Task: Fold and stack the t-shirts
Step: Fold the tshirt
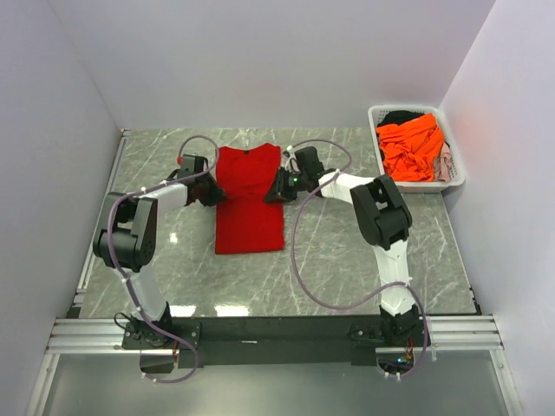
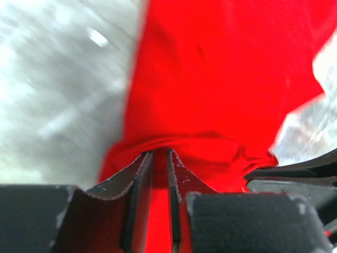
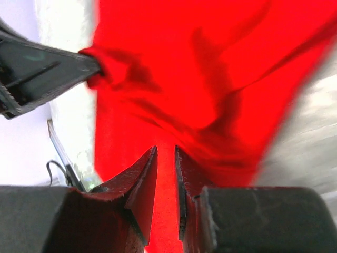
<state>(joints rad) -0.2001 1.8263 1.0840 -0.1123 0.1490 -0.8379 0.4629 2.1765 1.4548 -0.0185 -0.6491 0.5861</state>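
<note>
Top view overhead, far; wrist views close; all share red t-shirt (image 1: 249,204).

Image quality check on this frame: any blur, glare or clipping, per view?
Top external: sharp, evenly lit, with glare patches on the table near the arm bases. Left wrist: the table is motion-blurred and the red t-shirt oversaturated, its folds barely readable. Right wrist: red t-shirt smeared and saturated too, table at right blurred.

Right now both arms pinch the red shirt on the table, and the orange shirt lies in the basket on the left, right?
Not left: the top view shows the basket with the orange shirt at the far right. The left fingers and right fingers do pinch the red shirt.
</note>
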